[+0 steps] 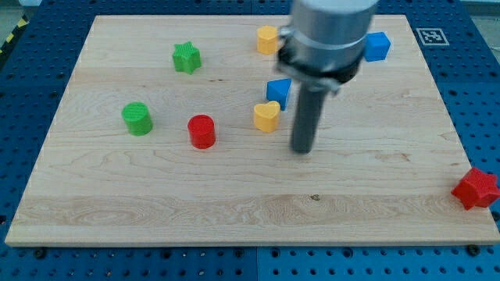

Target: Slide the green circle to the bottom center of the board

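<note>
Blue block (279,90) up and left of my tip (302,149)

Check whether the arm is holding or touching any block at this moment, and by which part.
Nothing is held. My tip rests on bare board, just to the view's right of the yellow heart, apart from it. The green circle sits untouched at the view's left.

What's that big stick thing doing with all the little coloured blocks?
That's a robot arm ending in a dark rod. My tip rests on the wooden board, just to the view's right of a yellow heart and below a blue block. It is meant to slide the green circle to the board's bottom centre. That circle sits far off at the view's left, beside a red cylinder, and my tip isn't touching it.
</note>
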